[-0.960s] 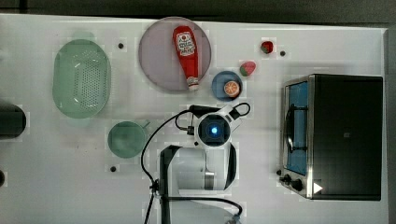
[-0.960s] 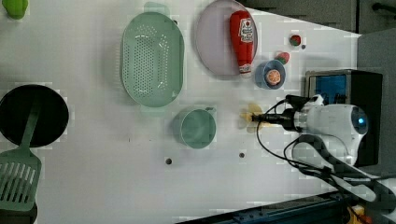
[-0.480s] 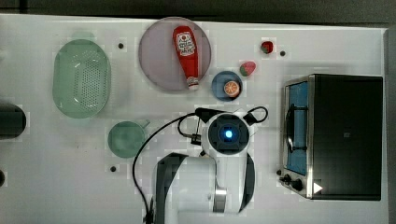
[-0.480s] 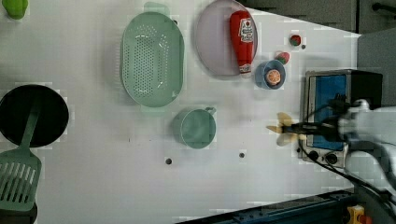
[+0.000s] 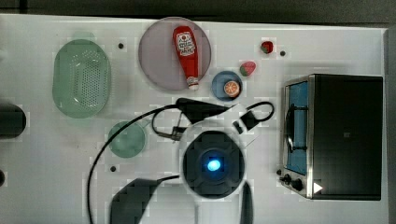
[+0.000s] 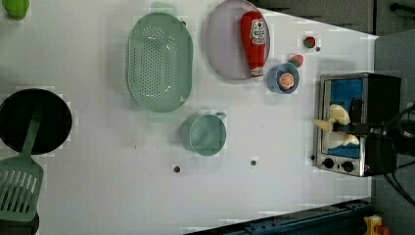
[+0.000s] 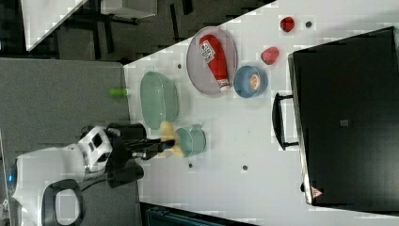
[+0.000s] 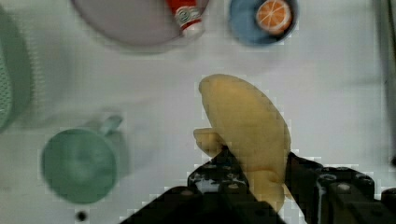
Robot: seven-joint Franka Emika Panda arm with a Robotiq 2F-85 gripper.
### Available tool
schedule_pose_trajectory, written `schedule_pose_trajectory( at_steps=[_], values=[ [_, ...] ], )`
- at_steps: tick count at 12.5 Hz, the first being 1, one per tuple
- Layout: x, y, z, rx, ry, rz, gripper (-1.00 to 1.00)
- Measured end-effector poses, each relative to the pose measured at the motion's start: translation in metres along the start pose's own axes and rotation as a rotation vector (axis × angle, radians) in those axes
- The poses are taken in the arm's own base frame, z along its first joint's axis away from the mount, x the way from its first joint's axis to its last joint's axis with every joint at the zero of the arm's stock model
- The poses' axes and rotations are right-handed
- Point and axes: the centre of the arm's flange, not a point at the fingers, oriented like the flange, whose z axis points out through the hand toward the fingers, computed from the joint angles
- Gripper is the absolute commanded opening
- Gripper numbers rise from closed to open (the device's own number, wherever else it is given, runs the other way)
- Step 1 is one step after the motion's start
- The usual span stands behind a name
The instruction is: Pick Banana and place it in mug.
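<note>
My gripper [image 8: 259,171] is shut on the pale yellow banana [image 8: 247,123], which hangs well above the white table. In the left view the banana [image 6: 336,126] appears in front of the toaster oven, between my gripper's [image 6: 350,129] dark fingers. In the right view the banana [image 7: 168,134] hangs beside the mug [image 7: 194,140], held by the gripper [image 7: 162,143]. The pale-green mug [image 8: 77,165] stands upright on the table, apart from the banana. The mug [image 5: 127,139] lies to the top view's left of my wrist [image 5: 213,164], which covers the banana there. The mug [image 6: 205,134] holds nothing.
A ketchup bottle [image 5: 187,55] lies on a grey plate [image 5: 156,60]. A blue bowl [image 5: 219,84] holds an orange slice. A toaster oven [image 5: 341,135] stands at the top view's right, a green perforated basket [image 5: 81,77] at its left. Two strawberries [image 5: 248,67] lie near the bowl.
The arm has risen with the banana, looming larger in the top view. In the left view the banana has shifted right, from near the mug to in front of the oven.
</note>
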Motion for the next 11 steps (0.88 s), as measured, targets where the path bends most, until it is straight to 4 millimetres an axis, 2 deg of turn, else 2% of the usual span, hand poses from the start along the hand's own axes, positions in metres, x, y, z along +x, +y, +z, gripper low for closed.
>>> schedule_pose_trajectory(
  at_steps=[2,3,4,5,6,8,9,11],
  values=[
    [-0.015,-0.038,0.001,0.061,-0.028,0.062,-0.37],
    [-0.022,-0.063,0.009,0.086,-0.059,0.097,-0.37],
    [-0.030,-0.090,0.021,0.078,-0.089,0.111,-0.37],
    [-0.052,-0.138,0.045,0.034,-0.137,0.101,-0.37],
    [-0.067,-0.162,0.059,0.008,-0.164,0.113,-0.37],
    [-0.084,-0.197,0.084,-0.030,-0.140,0.119,-0.37],
    [-0.091,-0.208,0.094,-0.040,-0.142,0.138,-0.37],
    [-0.089,-0.231,0.101,0.014,-0.074,0.192,-0.37]
  ],
)
